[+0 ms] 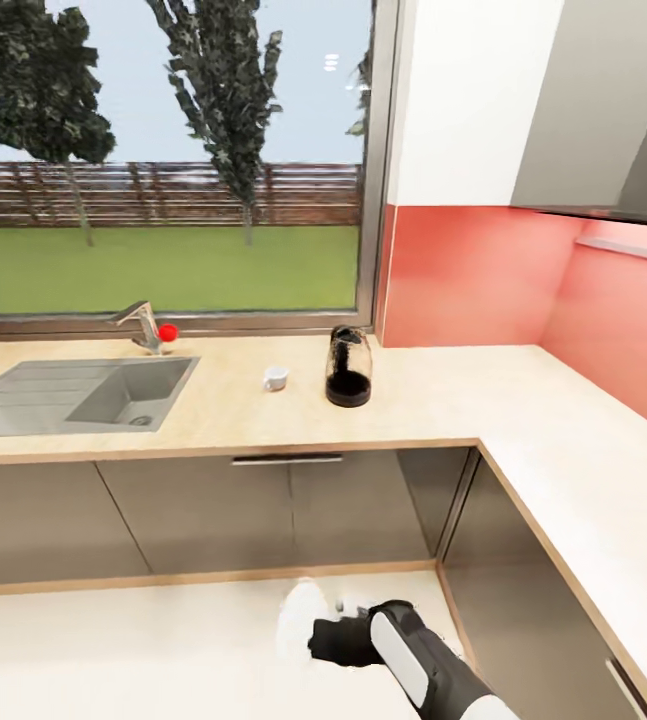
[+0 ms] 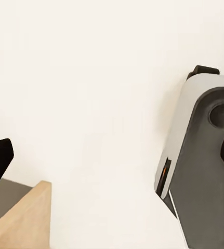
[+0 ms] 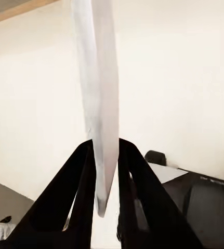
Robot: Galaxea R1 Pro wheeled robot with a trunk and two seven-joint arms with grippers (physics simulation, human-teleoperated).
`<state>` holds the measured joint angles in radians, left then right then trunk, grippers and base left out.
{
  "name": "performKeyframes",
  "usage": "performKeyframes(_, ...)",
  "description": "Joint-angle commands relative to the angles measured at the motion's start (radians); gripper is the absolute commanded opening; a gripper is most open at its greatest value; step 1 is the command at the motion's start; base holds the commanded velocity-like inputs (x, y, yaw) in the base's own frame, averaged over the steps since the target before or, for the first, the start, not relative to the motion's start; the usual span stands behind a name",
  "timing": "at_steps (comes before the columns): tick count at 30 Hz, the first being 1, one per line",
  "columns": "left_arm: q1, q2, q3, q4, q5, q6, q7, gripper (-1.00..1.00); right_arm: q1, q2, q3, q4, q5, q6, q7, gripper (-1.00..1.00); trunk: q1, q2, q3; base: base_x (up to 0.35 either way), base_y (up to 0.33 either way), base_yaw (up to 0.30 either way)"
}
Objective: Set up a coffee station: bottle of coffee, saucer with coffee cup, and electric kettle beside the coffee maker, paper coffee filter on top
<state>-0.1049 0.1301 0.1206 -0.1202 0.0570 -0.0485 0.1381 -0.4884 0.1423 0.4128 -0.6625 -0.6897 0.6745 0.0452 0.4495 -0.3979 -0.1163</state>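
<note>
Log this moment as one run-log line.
right tool: shut on saucer, held low before counter | coffee cup, electric kettle: on kitchen countertop | left tool: open

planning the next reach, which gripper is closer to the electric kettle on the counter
Right, judging by the head view. The right gripper, shut on a flat white piece, hangs low over the floor, in front of the electric kettle. The left gripper is over floor; I cannot place it relative to the kettle.
</note>
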Motion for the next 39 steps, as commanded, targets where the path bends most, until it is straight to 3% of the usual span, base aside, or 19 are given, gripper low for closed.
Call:
performKeyframes(1, -0.002, -0.003, 0.003, 0.0, 0.007, -0.005, 0.0, 1.0, -0.001, -0.001, -0.001, 0.058, 0.017, -0.05, 0.009, -1.0, 0.001, -0.002, -0.002, 0.0, 0.0, 0.274)
performKeyframes(4, -0.005, -0.008, 0.004, -0.01, 0.011, -0.002, 0.001, 1.0, -0.001, -0.001, -0.002, 0.237, 0.059, -0.2, 0.005, -1.0, 0.001, -0.002, -0.004, 0.0, 0.0, 0.274)
performKeyframes(9, -0.007, -0.044, 0.004, -0.039, 0.007, 0.009, 0.003, 1.0, -0.001, -0.003, -0.002, 0.462, 0.067, -0.341, 0.001, -1.0, 0.001, -0.002, -0.006, 0.0, 0.0, 0.274)
performKeyframes(13, -0.006, -0.05, 0.012, -0.039, 0.016, 0.0, 0.002, 1.0, -0.001, 0.0, -0.003, 0.583, 0.067, -0.478, 0.001, -1.0, 0.001, -0.002, -0.007, 0.0, 0.0, 0.277)
performKeyframes(39, -0.003, -0.047, 0.01, -0.029, 0.017, -0.007, -0.005, 1.0, -0.001, -0.006, -0.004, 0.611, 0.064, -0.508, -0.001, -1.0, 0.001, -0.002, -0.01, 0.0, 0.0, 0.27)
